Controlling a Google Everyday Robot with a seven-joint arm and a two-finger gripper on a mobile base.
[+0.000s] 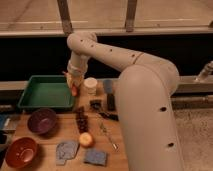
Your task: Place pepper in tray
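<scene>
The green tray [37, 102] sits at the back left of the wooden table. My gripper [72, 82] hangs at the tray's right rim, pointing down from the white arm that sweeps in from the right. It is shut on the slim red-orange pepper [74, 90], whose lower end hangs just over the tray's right edge. The arm hides much of the table's right side.
A white cup [90, 85] stands right beside the gripper. A purple bowl [41, 120] and a red-brown bowl [20, 152] lie at the front left. Dark grapes [81, 120], an apple [86, 140], two grey-blue sponges [66, 150] and a utensil [108, 136] fill the middle.
</scene>
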